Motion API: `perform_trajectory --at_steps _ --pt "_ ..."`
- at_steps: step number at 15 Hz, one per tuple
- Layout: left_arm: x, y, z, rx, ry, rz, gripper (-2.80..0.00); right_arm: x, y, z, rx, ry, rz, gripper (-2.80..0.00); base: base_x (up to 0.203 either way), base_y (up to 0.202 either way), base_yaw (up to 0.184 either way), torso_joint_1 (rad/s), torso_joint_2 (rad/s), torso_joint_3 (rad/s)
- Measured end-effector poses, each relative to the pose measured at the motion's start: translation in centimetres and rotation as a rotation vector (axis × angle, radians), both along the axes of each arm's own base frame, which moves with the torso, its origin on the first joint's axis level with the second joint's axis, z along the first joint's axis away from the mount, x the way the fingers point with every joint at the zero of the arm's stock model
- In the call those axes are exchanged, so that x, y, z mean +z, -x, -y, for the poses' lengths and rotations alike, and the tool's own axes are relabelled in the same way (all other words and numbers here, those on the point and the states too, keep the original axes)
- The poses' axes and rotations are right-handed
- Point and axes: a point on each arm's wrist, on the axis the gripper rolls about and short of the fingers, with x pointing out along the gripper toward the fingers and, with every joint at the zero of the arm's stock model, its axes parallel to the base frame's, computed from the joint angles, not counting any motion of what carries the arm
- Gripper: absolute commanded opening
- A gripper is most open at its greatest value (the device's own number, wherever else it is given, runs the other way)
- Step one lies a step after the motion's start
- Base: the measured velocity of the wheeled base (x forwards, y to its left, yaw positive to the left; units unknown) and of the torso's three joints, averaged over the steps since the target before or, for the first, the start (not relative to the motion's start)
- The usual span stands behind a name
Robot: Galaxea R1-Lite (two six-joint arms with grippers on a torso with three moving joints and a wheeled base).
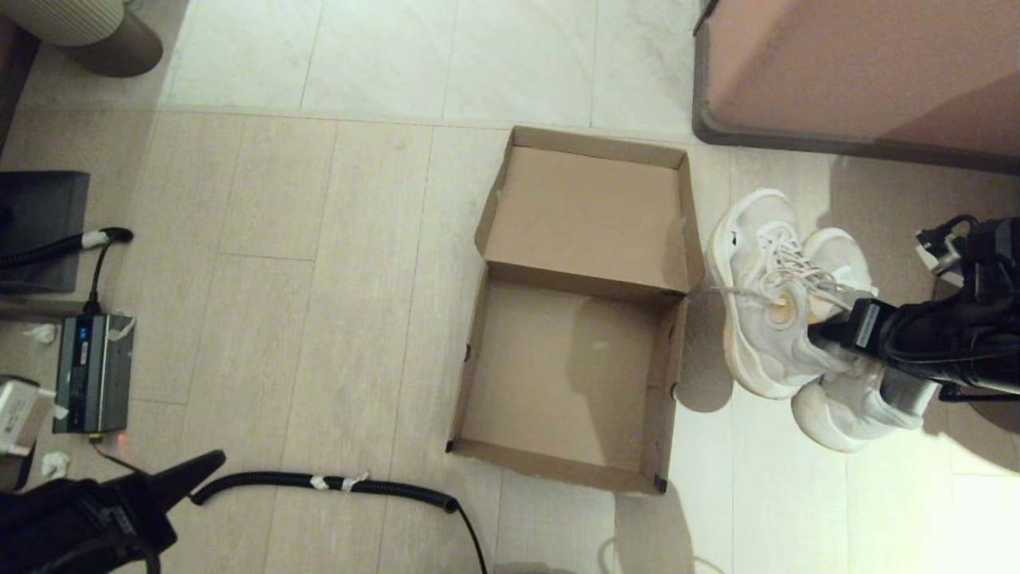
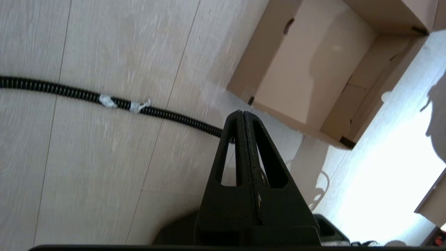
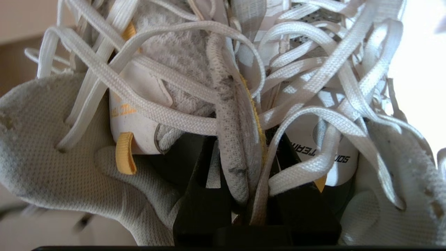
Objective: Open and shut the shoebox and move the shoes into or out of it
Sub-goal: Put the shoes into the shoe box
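- Two white lace-up sneakers with chunky soles, the shoes (image 1: 785, 307), hang side by side just beside the right wall of the shoebox, above pale floor tiles (image 1: 319, 263).
- One plain brown cardboard shoebox (image 1: 578, 375), lid folded flat back, interior bare; a black corrugated cable (image 1: 335, 482) runs along the floor near its front corner.
- Right gripper (image 3: 244, 188): its black fingers are pinched together on the inner collars of both shoes, laces draped over them; the pair is held as one bundle.
- Left gripper (image 2: 244, 120): fingers pressed fully together, nothing held, parked high above the cable, well apart from the box.
- Step in hand, as judged: shoes gripped outside the open box, so either loading or just unloaded; loading seems likelier.
- Next move calls for carrying the pair over the box's right wall, keeping trailing laces from snagging the edge, then setting it on the box floor.
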Motion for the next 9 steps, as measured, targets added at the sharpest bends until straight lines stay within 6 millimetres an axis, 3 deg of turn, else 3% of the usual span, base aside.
perform_trajectory --at_steps 4,9 --pt "1.1 -2.3 0.1 0.003 -0.001 -0.002 -2.80 1.6 2.6 -6.0 0.102 -0.028 0.043 -2.80 0.000 0.000 0.000 0.000 0.00 0.000" --pt "1.5 -5.5 0.2 0.006 -0.006 -0.025 -2.80 1.3 5.0 -12.0 0.224 -0.042 0.036 -2.80 0.000 0.000 0.000 0.000 0.00 0.000"
